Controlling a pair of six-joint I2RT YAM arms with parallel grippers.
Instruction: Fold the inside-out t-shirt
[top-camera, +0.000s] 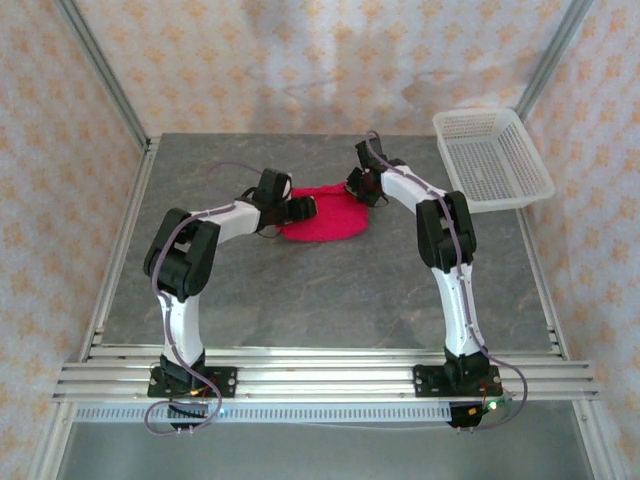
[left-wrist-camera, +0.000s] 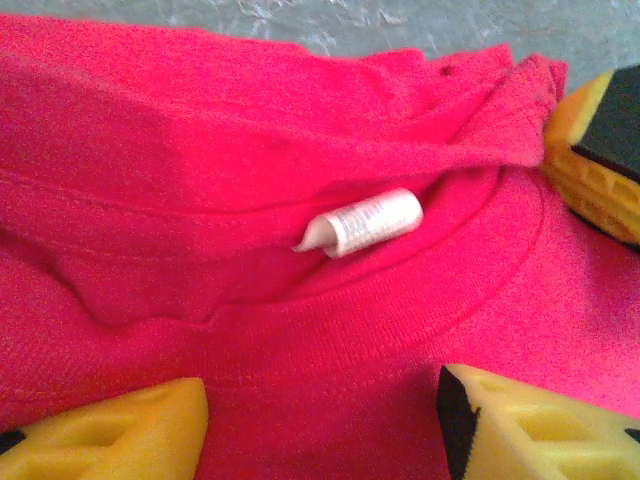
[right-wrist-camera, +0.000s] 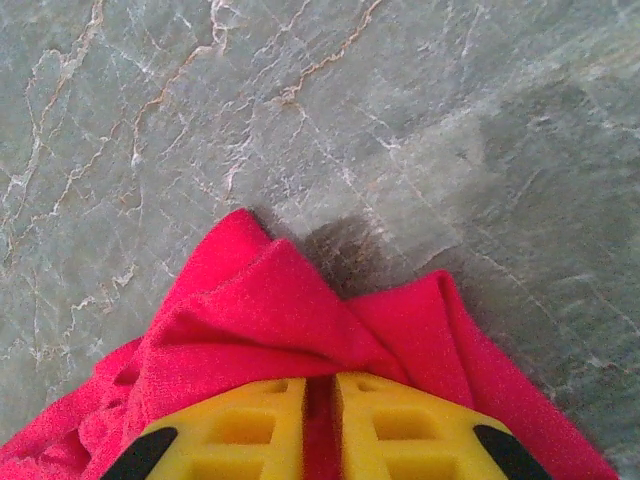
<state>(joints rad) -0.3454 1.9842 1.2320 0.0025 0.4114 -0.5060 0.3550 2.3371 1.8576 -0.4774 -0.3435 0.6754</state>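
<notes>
The inside-out t-shirt (top-camera: 325, 218) lies bunched on the table (top-camera: 300, 300), left of the white basket (top-camera: 510, 203) and well apart from it. The left gripper (left-wrist-camera: 320, 430), on the side of the shirt farther from the basket, stands wide, its yellow fingers (left-wrist-camera: 120, 435) over the red cloth at the collar, where a curled pale tag (left-wrist-camera: 360, 222) shows. The right gripper (right-wrist-camera: 320, 405), on the side nearer the basket, is narrowed almost together and pinches a raised fold of the shirt
</notes>
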